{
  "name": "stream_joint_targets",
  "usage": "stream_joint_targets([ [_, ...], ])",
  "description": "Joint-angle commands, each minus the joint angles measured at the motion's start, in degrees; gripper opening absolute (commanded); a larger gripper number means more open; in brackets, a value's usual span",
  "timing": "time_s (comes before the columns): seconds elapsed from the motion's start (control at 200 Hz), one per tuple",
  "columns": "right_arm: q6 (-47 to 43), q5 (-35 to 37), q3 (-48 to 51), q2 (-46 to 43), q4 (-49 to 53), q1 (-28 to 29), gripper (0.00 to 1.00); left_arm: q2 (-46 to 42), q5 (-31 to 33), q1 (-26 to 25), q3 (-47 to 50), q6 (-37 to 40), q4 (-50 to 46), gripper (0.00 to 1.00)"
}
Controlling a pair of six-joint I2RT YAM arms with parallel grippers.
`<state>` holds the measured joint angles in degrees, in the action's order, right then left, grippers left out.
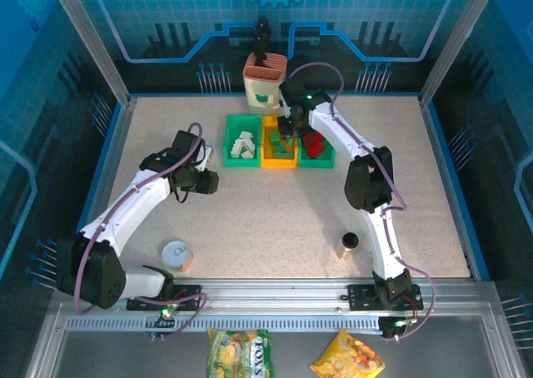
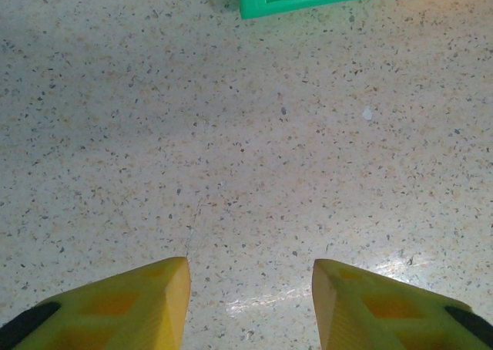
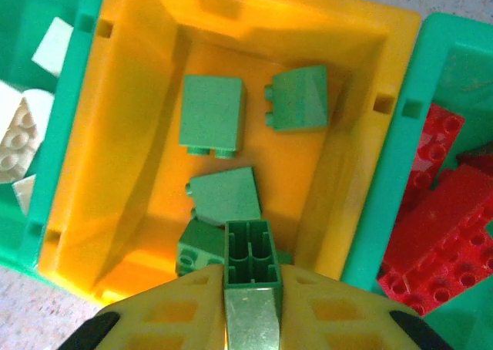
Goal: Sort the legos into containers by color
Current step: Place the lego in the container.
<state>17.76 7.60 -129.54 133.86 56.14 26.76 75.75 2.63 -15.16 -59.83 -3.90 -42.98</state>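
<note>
The right gripper [image 3: 250, 287] is clamped on a green brick [image 3: 249, 259] over the middle yellow-orange bin [image 3: 131, 157], close to its wall. If released here, the brick may bounce out. The left gripper [image 2: 250, 292], left of the bins, holds its fingers apart and empty.

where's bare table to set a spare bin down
Widest bare patch: middle of the table, between the bins at the back and the tin and bottle near the front. Also bare right of the right arm. Crowded by the bins, cup and right gripper.
</note>
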Motion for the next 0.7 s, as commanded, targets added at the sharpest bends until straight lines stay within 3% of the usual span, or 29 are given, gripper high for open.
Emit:
stream_joint_targets([
  [0.0, 0.2, 5.2, -3.3, 3.3, 2.1, 1.2, 0.24, 0.0, -2.0, 0.3, 0.6, 1.0, 0.8, 0.47],
  [0.33, 1.5, 8.6, -4.5, 5.6, 1.0, 1.9, 0.26, 0.4, -2.1, 0.3, 0.7, 0.9, 0.8, 0.47],
  [0.69, 1.8, 8.9, -4.3, 2.1, 1.9, 2.3, 0.34, 0.1, -2.2, 0.3, 0.3, 0.1, 0.5, 0.48],
])
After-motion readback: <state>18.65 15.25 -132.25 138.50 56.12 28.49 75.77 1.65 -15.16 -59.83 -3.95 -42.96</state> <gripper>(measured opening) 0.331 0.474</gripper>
